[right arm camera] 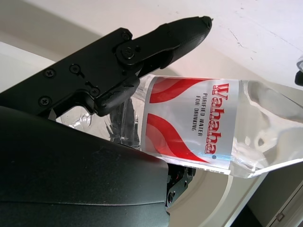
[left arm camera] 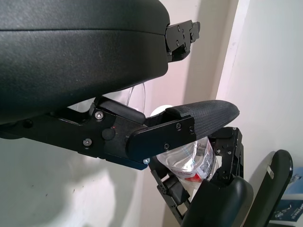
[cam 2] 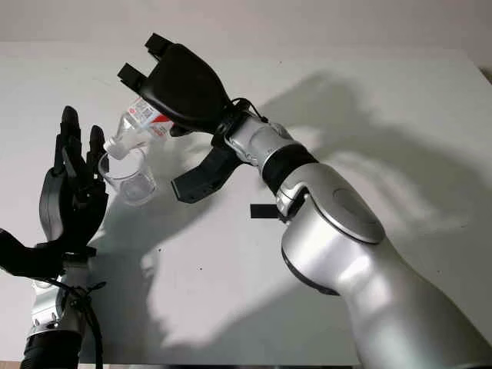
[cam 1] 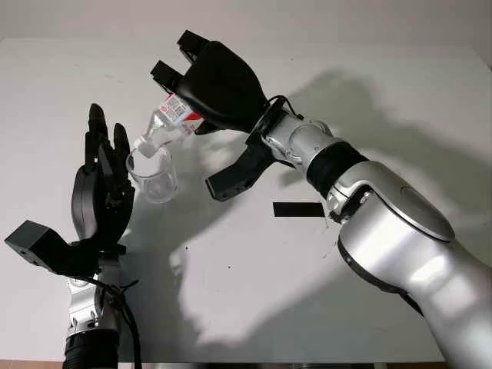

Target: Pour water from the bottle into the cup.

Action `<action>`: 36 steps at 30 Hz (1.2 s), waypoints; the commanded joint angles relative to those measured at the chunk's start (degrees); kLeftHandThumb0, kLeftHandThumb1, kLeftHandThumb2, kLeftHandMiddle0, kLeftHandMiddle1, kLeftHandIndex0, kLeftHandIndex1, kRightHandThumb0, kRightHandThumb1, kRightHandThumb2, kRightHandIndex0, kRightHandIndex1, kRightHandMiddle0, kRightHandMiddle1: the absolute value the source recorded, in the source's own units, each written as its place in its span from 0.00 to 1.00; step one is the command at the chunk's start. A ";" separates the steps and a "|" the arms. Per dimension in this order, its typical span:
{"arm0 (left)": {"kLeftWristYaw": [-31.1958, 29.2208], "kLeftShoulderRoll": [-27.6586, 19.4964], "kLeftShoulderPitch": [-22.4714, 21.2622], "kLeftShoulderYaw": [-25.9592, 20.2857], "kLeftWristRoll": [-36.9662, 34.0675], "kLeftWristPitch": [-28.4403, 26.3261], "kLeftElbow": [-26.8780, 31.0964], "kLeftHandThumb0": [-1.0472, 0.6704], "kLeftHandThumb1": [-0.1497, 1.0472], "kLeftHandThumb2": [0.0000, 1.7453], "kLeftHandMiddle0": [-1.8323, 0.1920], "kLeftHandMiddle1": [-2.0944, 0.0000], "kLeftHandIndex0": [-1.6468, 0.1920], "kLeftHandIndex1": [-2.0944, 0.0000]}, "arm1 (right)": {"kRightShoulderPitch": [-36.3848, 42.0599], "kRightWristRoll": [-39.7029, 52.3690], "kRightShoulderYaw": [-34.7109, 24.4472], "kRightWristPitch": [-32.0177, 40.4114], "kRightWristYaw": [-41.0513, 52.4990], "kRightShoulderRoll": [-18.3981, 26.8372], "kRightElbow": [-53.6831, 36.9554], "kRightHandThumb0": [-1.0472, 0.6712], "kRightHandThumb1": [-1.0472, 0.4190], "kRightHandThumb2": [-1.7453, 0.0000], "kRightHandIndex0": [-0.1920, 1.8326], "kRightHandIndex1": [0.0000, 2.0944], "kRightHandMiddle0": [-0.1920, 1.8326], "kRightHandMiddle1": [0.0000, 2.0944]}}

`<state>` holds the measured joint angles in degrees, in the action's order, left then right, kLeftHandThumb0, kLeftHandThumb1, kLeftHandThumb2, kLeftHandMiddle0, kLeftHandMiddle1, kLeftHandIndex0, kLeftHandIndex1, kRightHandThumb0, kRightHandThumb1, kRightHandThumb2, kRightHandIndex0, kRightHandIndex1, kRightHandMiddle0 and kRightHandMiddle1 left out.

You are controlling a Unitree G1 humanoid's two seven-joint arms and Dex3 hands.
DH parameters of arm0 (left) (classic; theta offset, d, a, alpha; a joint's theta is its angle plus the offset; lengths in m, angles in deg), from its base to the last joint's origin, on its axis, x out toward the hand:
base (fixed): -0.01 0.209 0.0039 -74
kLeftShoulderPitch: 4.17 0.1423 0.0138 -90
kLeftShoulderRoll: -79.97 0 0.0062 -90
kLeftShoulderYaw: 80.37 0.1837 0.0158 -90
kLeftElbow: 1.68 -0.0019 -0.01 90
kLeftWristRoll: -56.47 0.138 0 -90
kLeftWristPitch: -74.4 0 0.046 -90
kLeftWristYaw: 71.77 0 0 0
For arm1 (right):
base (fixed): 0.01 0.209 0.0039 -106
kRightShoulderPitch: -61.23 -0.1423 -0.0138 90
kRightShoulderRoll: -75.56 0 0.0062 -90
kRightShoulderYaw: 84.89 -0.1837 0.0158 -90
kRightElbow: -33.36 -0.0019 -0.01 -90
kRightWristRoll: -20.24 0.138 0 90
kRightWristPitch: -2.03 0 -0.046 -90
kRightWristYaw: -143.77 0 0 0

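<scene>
Pour in progress: right hand (cam 1: 211,84) grips the clear plastic red-labelled bottle (cam 1: 165,123) tilted, mouth over the clear plastic cup (cam 1: 154,175) beside the open left hand (cam 1: 100,192); cup looks unfilled.

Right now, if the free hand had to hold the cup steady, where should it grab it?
Probably around the clear cup's side wall, low down, coming from the left hand's own side. The cup stands upright, and the tilted bottle in the right hand crowds the rim.
</scene>
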<state>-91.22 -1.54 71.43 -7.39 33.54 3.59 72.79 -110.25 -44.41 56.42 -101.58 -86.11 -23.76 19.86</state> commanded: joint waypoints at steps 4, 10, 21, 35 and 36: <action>-0.61 1.70 2.30 0.13 -0.26 0.51 -3.15 0.18 1.00 0.40 1.00 1.00 1.00 1.00 | -2.19 -0.63 0.84 0.27 -0.67 0.81 -0.04 0.32 0.00 0.85 0.69 1.00 0.34 1.00; -0.62 1.45 1.99 0.00 0.16 0.59 -3.44 0.18 1.00 0.40 1.00 1.00 1.00 1.00 | -2.29 -1.05 1.40 -0.82 -2.30 1.26 -0.11 0.30 0.00 0.81 0.69 1.00 0.41 1.00; -0.60 1.07 2.04 0.01 0.06 -0.10 -2.82 0.17 1.00 0.40 1.00 1.00 1.00 1.00 | -1.35 5.36 -3.56 -3.26 4.46 0.72 -0.08 0.32 0.00 0.84 0.71 1.00 0.35 1.00; -0.12 0.36 2.38 -0.62 -0.37 -1.75 -1.86 0.17 1.00 0.39 1.00 1.00 1.00 1.00 | 5.12 37.87 -31.81 -11.30 28.52 0.79 -2.39 0.37 0.00 0.82 0.70 1.00 0.56 1.00; -0.01 0.27 2.48 -0.65 -0.32 -2.03 -1.55 0.17 1.00 0.39 1.00 1.00 1.00 1.00 | 5.77 40.54 -34.05 -11.06 31.33 0.80 -2.81 0.37 0.00 0.81 0.68 1.00 0.54 1.00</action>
<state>-91.35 -2.08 71.08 -7.89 33.45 1.87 72.43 -105.22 -6.14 24.99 -112.30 -56.48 -23.16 18.73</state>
